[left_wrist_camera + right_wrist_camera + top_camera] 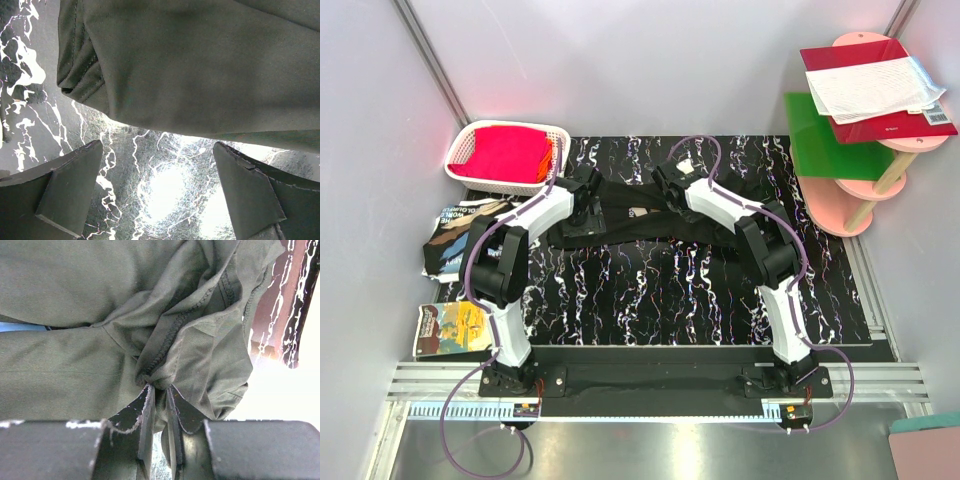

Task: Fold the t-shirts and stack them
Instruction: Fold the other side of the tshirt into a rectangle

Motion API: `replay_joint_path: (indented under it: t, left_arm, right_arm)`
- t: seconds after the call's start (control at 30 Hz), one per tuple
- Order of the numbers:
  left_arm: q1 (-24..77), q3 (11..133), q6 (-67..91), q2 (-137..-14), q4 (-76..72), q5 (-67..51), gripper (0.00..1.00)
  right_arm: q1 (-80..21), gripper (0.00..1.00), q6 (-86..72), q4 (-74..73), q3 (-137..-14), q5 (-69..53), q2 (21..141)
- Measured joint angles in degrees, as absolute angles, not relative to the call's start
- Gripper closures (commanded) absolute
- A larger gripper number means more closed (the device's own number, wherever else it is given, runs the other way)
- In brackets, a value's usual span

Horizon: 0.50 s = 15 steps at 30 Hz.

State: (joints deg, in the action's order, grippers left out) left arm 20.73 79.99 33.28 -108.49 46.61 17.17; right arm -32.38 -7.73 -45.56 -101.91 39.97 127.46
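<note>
Right gripper (pixel 160 390) clamped on a bunched seam of the dark t-shirt (pixel 620 205), left gripper (pixel 157 145) spread wide, holding nothing, just beside the garment's folded edge, t-shirt lying across the far middle of the marbled table (pixel 650 290), between both arms.

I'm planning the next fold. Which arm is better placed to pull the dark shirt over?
Probably right. The right gripper is shut on a bunched seam of the dark shirt; the left gripper is open, holding nothing, with the shirt's edge beyond its tips.
</note>
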Motion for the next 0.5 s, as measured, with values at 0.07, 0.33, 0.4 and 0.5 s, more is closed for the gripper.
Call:
replay_joint_path:
  t: [0.07,0.33,0.4,0.5]
  left_arm:
    - [20.73,79.99,33.28,-108.49,46.61,17.17,0.01]
    - [20.73,79.99,33.28,-108.49,46.61,17.17,0.01]
    - [20.73,79.99,33.28,-108.49,46.61,17.17,0.01]
    - [20.73,79.99,33.26,-108.49,46.61,17.19,0.01]
  right_arm:
    - [-32.38,0.81,-7.79,-45.78,-101.91,40.38,127.39]
    - [-32.18,1.00,-8.45,-46.22,-101.93,48.90,125.47]
    - [-31.86,1.00,-8.69,-46.15,-102.02,50.78,124.95]
    - [-30.37,1.00,-9.06,-46.17,-102.59,52.82,124.68]
